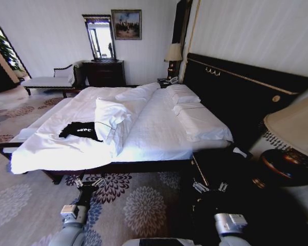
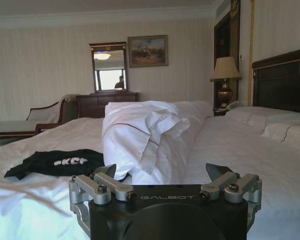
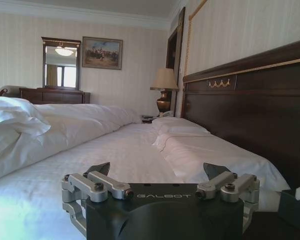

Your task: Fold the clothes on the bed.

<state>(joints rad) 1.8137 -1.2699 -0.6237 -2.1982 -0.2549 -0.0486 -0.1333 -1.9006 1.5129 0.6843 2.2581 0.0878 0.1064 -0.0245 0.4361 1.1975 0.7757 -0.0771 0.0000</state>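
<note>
Black T-shirt (image 1: 80, 131) crumpled with white lettering up, on the bed (image 1: 159, 133) near its foot edge, ahead and left of left gripper (image 1: 89, 182), fingers spread empty, right gripper (image 1: 210, 187) likewise wide open beside it, folded duvet (image 1: 113, 120) just past the shirt, flat sheet beyond

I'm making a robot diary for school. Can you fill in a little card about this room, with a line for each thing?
shirt: black T-shirt, crumpled, unfolded, on the bed's near left part
bed: white sheets, duvet bunched beside the shirt
pillows: white, by the dark headboard
left tool: open, low before the bed, holding nothing
right tool: open, near the bedside, holding nothing
</note>
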